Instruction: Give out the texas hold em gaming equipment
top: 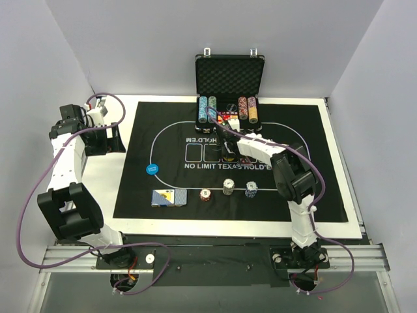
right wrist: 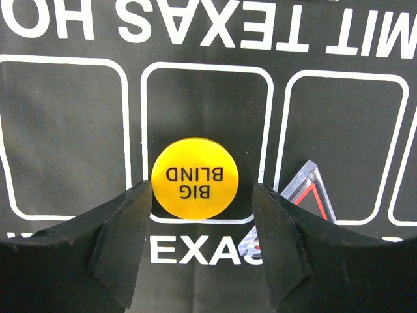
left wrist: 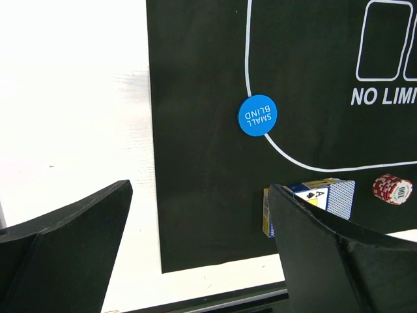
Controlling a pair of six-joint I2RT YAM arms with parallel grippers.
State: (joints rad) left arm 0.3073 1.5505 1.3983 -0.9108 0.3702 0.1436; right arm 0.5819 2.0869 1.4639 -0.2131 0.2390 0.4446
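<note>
Pick-up step: right gripper [right wrist: 201, 195] half-spread around the round yellow plastic disc [right wrist: 195, 177] — not touching, I think. Next, squeeze. Left gripper [left wrist: 201, 189] spread wide, empty.

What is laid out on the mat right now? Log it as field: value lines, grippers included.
case: open, at far edge of mat, chip rows inside
small blind disc: blue, flat on the mat's left side
big blind disc: yellow, flat on mat, between right gripper's fingers
cards: small stack, near-left of mat
chips: red chip stack, grey chip stack, blue chip stack, in a row right of cards
left gripper: open, empty
right gripper: open, straddling big blind disc
</note>
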